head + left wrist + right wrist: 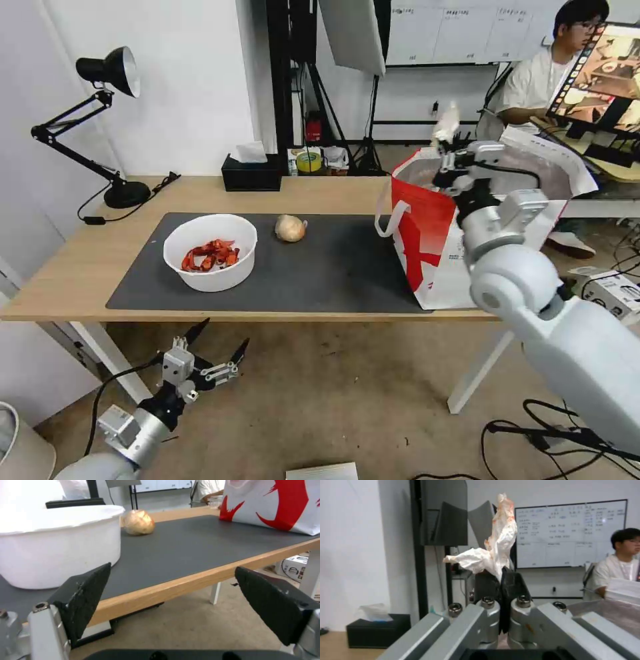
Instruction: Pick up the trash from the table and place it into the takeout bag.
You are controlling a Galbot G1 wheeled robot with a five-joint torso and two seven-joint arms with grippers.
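Black desk lamp (pixel 110 70) on jointed arm, round base at far left corner of desk. Black tissue box (pixel 251 173) at far edge, white tissue sticking up. Yellow tape roll (pixel 309 161) on low shelf behind. Whiteboard (pixel 570 533) on back wall. White carton (pixel 617 290) on floor, right.

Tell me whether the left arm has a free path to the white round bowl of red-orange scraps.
Probably yes. The left gripper hangs open off the table's near edge, just in front of the white round bowl of red-orange scraps. Nothing stands between them on the dark grey mat, and it is already above the tabletop.
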